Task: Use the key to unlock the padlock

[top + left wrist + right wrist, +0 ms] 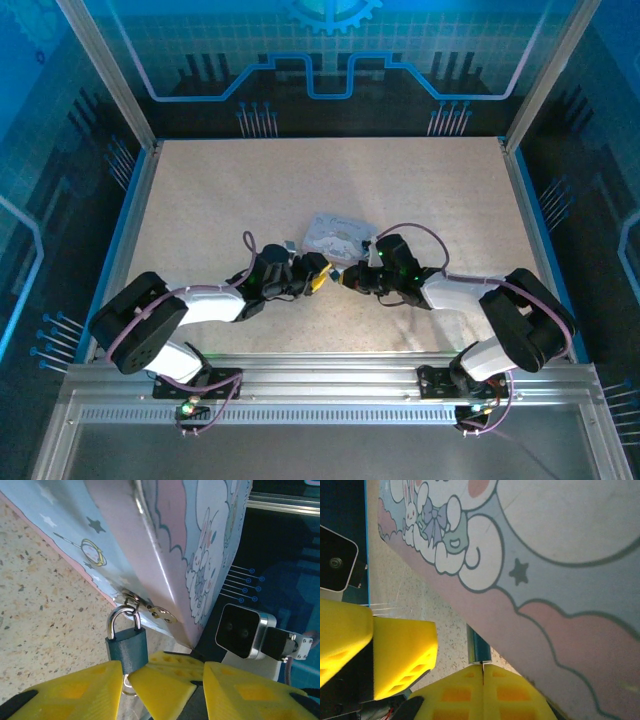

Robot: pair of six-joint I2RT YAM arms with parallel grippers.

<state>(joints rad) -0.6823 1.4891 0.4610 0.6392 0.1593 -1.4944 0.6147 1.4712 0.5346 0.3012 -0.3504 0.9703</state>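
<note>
The padlock (127,647) is small and dark blue-grey. Its silver shackle hooks through the hasp of the pastel cartoon tin (165,545). My left gripper (162,666) is open, with the padlock's body just inside its left finger (70,690). Between those fingers sit the pressed-together yellow fingers of my right gripper (482,666), right under the padlock (481,647). They are shut on the key (482,664), of which only a thin metal sliver shows at the seam. A small ring (126,686) hangs below the padlock. Both grippers (318,272) (345,278) meet in front of the tin (335,238).
The tin lies mid-table on the speckled tabletop (300,190), close against both grippers. Blue rails edge the table left (125,240) and right (530,220). The right arm's wrist camera (242,630) faces the left wrist view at close range.
</note>
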